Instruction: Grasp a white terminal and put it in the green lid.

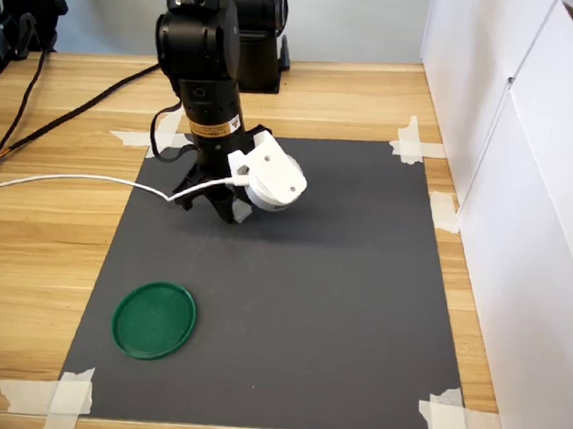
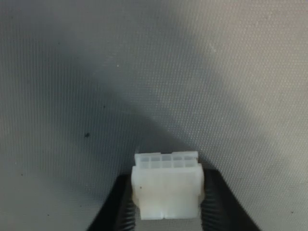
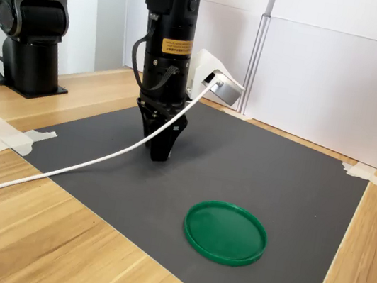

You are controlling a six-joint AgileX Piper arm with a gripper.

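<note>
We count one white terminal [image 2: 166, 186] in the wrist view, clamped between the two dark fingers [image 2: 214, 202] of the end effector [image 2: 166, 211], which is closed on it; its ridged face with a row of small cells points away from the camera, over the grey mat [image 2: 96, 72]. In the first exterior view a bit of the terminal shows between the fingertips; in the second it is hidden by the fingers, so we cannot pick it out there. We see one end effector [image 1: 229, 209] pointing down at the mat [image 1: 338, 309], its tips close to or on the surface. One green lid [image 1: 154, 319] lies flat on the mat, well apart from the end effector, toward the first exterior view's lower left. We count one white cable [image 3: 84, 164] running from the wrist camera across the mat and the wooden table [image 3: 28, 245]. Tape strips [image 1: 70, 393] hold the mat's corners.
</note>
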